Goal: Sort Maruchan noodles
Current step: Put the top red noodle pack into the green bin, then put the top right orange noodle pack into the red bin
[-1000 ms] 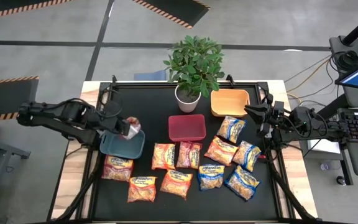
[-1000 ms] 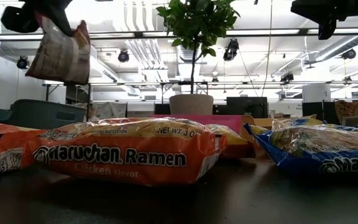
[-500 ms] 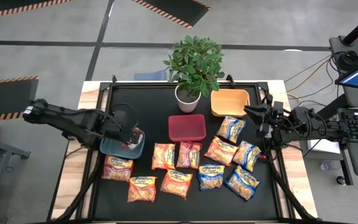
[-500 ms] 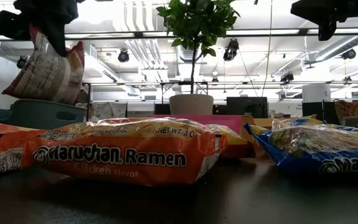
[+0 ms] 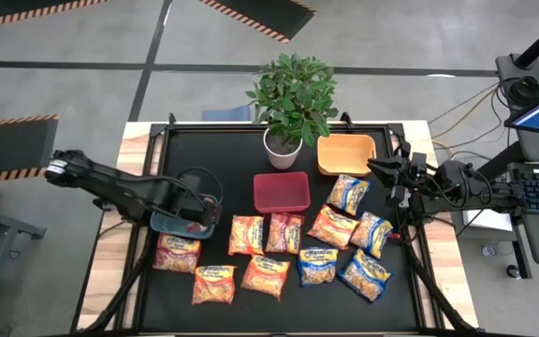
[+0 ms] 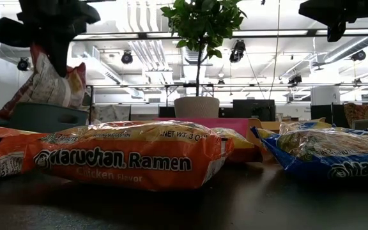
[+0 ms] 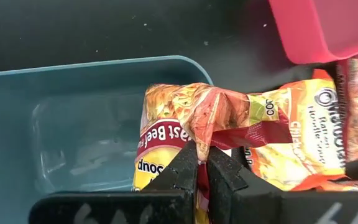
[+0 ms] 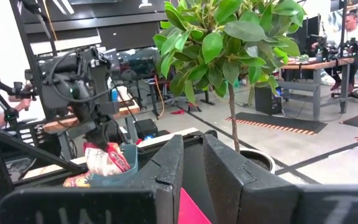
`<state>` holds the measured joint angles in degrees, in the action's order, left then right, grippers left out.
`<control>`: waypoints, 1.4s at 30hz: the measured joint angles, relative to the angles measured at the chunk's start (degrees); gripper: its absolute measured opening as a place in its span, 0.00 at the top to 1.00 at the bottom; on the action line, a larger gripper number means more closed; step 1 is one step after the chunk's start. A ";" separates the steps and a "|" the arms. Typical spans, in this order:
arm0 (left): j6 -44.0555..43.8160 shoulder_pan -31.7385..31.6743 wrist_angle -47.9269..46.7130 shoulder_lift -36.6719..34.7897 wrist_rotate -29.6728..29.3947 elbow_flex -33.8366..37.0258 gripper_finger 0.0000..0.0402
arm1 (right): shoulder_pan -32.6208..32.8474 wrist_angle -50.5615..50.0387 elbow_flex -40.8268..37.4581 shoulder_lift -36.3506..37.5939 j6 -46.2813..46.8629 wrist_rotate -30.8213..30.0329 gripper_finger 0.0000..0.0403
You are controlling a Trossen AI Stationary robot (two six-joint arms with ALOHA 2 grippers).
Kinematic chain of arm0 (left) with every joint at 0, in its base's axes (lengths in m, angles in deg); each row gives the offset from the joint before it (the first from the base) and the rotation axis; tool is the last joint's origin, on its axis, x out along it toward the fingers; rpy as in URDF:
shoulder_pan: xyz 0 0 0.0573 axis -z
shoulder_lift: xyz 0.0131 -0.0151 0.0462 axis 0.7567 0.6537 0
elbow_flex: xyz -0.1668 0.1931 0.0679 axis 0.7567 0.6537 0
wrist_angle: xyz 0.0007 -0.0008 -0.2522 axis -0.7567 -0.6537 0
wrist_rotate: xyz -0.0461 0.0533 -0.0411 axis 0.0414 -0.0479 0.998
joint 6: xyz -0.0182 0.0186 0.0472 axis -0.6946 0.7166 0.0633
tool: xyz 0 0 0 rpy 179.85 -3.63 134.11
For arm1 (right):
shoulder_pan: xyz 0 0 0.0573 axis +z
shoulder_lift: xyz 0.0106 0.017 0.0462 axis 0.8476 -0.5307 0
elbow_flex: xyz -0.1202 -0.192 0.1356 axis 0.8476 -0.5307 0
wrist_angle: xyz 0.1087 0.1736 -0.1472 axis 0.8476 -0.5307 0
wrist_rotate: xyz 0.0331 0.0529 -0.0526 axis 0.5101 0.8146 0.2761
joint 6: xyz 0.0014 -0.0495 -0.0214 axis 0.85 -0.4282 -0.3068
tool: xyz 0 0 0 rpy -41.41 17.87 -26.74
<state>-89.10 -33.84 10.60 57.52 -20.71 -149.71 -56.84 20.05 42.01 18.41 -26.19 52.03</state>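
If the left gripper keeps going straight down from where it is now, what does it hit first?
Most likely the floor of the grey-blue bin. The left gripper is shut on a beef ramen packet hanging over the bin, so the packet's lower end would touch first. Depth is hard to judge.

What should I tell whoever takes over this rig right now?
Left tool: shut on a beef packet, held over the grey-blue bin, not yet released.
Right tool: waiting at the table's right edge beside the orange bin, slightly open on nothing.
Done: no packet lies in the grey-blue bin yet; the red bin looks empty.
Left: release this one, then sort the loose packets on the mat.
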 joint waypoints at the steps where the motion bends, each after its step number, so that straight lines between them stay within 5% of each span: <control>1: -0.01 -0.01 -0.01 0.47 0.00 0.01 1.00 | -0.01 0.01 0.00 0.00 0.02 0.00 0.87; 26: -1.52 0.24 -2.69 6.40 -1.77 0.07 0.99 | -0.01 0.01 0.00 0.00 0.04 0.00 0.87; 37: -0.99 0.43 -2.47 6.14 -2.15 0.06 0.74 | -0.02 0.01 0.00 0.00 0.02 0.00 0.87; 42: 11.30 0.50 -1.85 5.86 -5.65 -4.22 0.66 | -0.01 0.01 0.00 0.00 0.02 -0.02 0.87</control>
<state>-77.80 -33.33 8.75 63.37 -26.36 -153.93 -56.85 20.06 42.01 18.41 -26.17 52.01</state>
